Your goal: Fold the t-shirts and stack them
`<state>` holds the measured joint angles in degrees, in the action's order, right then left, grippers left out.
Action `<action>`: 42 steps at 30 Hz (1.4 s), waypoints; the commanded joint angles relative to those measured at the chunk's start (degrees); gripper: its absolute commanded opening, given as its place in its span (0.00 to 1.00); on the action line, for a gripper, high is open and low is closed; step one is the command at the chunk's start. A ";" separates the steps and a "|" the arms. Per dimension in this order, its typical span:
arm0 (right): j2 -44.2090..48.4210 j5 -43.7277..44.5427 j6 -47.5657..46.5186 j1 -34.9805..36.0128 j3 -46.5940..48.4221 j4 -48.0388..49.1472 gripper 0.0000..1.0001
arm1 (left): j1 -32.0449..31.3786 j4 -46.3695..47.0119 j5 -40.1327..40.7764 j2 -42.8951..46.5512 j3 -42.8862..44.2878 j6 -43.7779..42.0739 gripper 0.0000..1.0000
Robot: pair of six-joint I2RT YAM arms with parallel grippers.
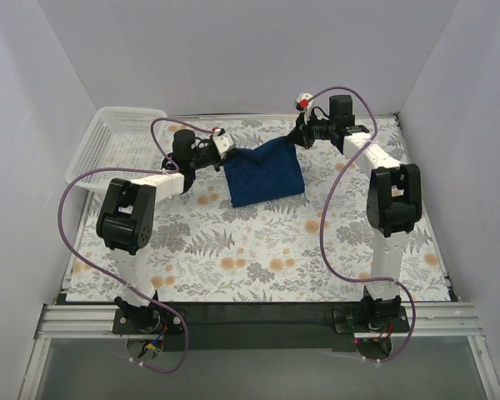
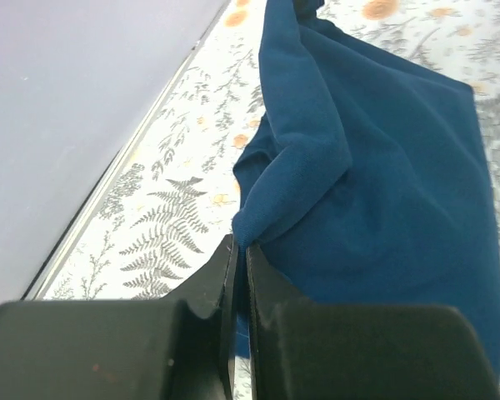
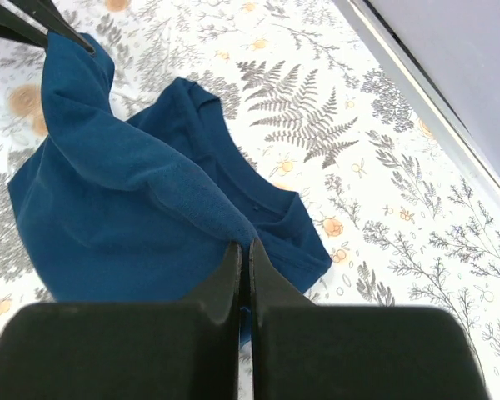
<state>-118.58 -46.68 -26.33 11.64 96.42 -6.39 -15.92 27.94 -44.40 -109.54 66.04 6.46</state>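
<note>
A: Status, left to right; start with what you can't read.

B: Far left, one white lattice basket (image 1: 108, 146); its near edge is crossed by a purple cable (image 1: 108, 169); I can't make out its inside from the top view. The left fingers (image 1: 228, 158) are tiny up there; the wrist view is better.

A: State?

B: Left fingers (image 2: 212, 287) are pressed together on a pinch of the navy t-shirt (image 2: 383, 192); fabric comes out right at the tips; how deep it sits between them is hidden.

A: Shirt position?

B: Far middle of the fern-print worktop (image 1: 258, 250), between the two arms; its upper corners are strung between both pairs of fingers, and the lower part lies on the worktop. It's bunched and doubled over; I can't tell the sleeves from the folds, or which face is the front. The neckline shows only in the right wrist view, lying on the worktop. The left wrist view cuts the shirt off at its top edge, and its right edge is blurred.

A: Right side?

B: Right fingers (image 3: 221, 283) are also together, clamped on a ridge of the same shirt. The other pair shows at the top-left corner of that view, cut off by the frame, gripping the opposite corner.

A: Counts?

B: One t-shirt; one basket; two arms; two pairs of fingers, both clamped on the shirt; two purple cables, one per arm.
</note>
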 commanded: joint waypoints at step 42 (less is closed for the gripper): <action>-19.31 12.65 8.66 3.30 17.31 8.68 0.01 | 1.68 0.36 13.38 -2.35 -0.65 -1.27 0.00</action>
<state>-136.88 -36.27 -18.13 14.48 110.69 0.19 -14.74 27.83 -32.58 -116.53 66.46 5.19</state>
